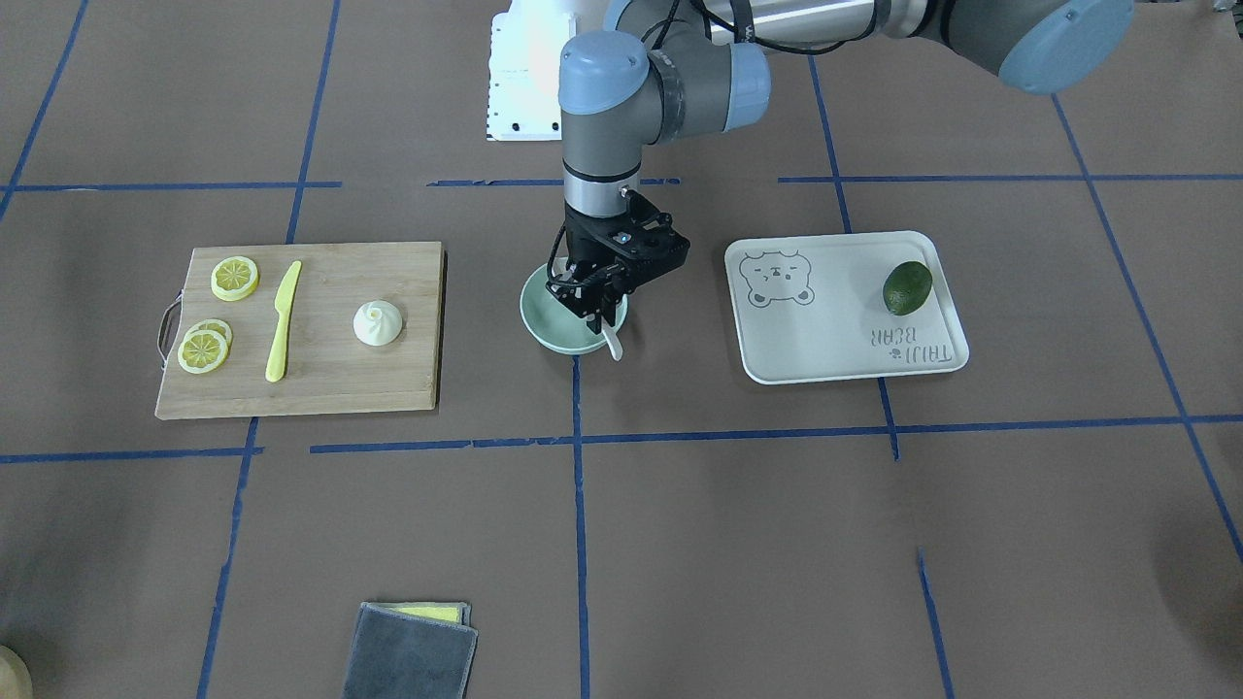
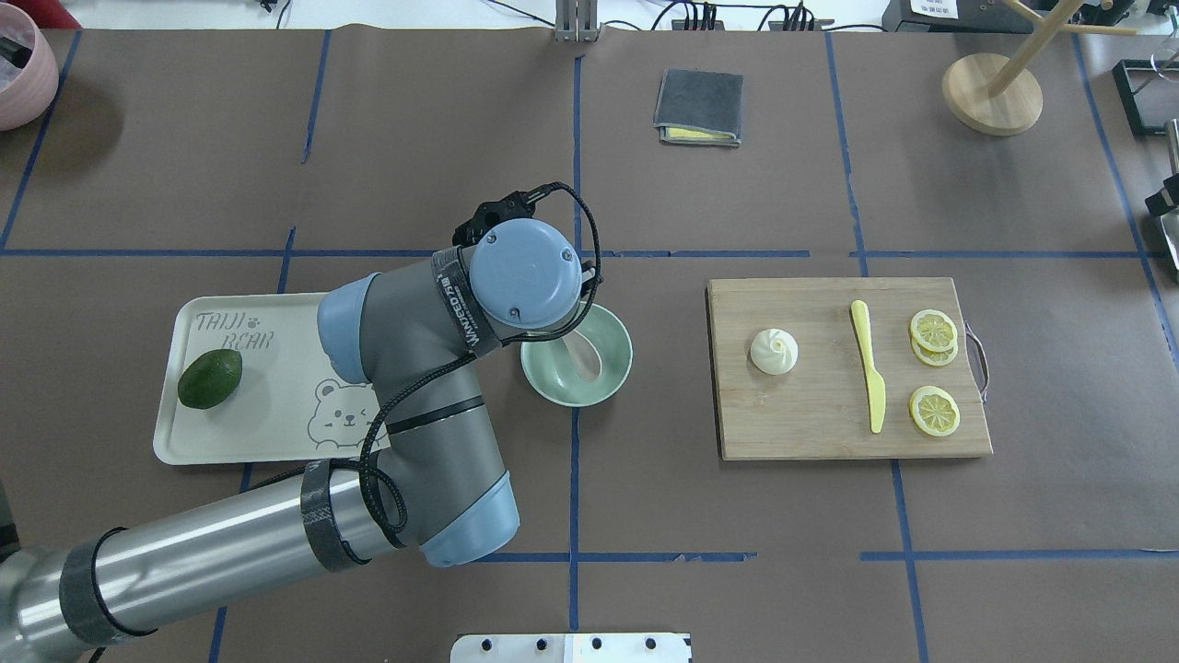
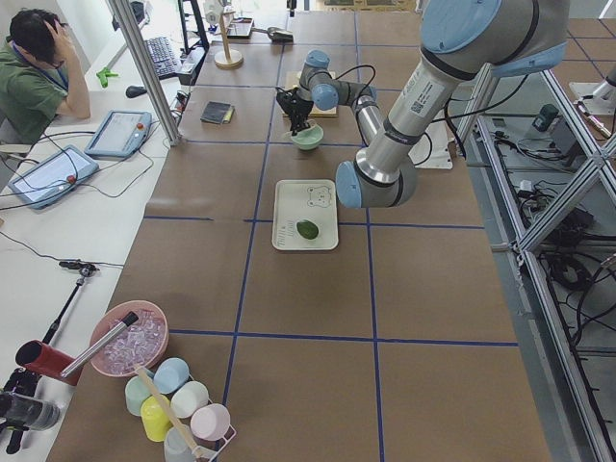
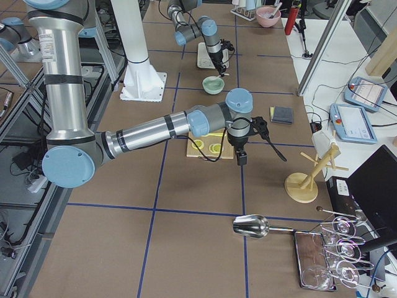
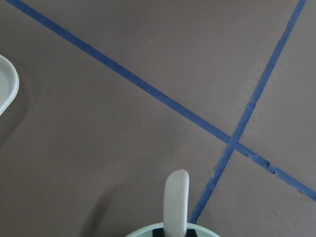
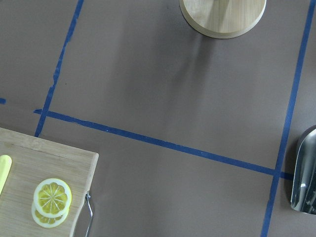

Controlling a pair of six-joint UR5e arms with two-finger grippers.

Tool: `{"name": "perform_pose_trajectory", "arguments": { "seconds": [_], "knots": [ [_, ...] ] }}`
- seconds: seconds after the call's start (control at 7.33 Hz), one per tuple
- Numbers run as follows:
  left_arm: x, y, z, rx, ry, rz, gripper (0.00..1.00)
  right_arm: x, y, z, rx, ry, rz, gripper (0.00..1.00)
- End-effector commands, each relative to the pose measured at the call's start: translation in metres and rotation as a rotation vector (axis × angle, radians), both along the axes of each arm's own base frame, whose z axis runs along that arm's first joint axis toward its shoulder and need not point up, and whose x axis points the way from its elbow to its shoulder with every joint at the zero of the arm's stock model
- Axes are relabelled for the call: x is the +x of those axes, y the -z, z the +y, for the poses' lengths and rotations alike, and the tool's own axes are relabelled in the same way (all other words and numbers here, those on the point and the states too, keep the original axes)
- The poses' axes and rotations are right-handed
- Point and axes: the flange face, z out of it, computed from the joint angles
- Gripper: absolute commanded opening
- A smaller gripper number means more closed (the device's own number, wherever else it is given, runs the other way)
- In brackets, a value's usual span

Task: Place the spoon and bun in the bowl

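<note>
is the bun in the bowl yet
No, the bun sits on the wooden cutting board, well apart from the bowl.

The left gripper (image 1: 602, 309) hangs right over the bowl (image 1: 554, 330) and covers much of its mouth. The spoon (image 1: 613, 343) pokes out over the rim on the operators' side. Bare table lies between bowl and board (image 2: 811, 424). The bun (image 2: 774, 351) stands open from above, with the yellow knife (image 2: 869, 378) well apart from it, as far as I can see.
</note>
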Motion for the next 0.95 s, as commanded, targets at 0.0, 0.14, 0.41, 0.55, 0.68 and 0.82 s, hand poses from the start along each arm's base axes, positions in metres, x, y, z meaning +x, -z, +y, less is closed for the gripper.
{"name": "perform_pose_trajectory", "arguments": {
  "seconds": [0.0,0.14,0.41,0.55,0.68,0.82],
  "knots": [
    [-0.021,-0.002,0.015,0.097,-0.079,-0.007,1.00,0.000,0.000,0.000,0.000,0.000,-0.001,1.00],
    [-0.053,-0.007,0.027,0.197,-0.154,-0.016,1.00,0.000,0.002,0.000,0.004,0.002,-0.002,1.00],
    [-0.132,-0.020,0.013,0.431,-0.326,-0.080,1.00,0.000,0.024,0.004,0.044,0.007,-0.024,1.00],
    [-0.185,-0.039,-0.014,0.498,-0.459,-0.088,1.00,-0.005,0.044,0.009,0.085,0.025,-0.047,1.00],
    [-0.254,-0.073,-0.043,0.590,-0.552,-0.151,1.00,-0.023,0.068,0.015,0.126,0.060,-0.067,1.00],
    [-0.326,-0.108,-0.074,0.642,-0.618,-0.198,1.00,-0.053,0.097,0.017,0.188,0.120,-0.077,1.00]
  ]
}}
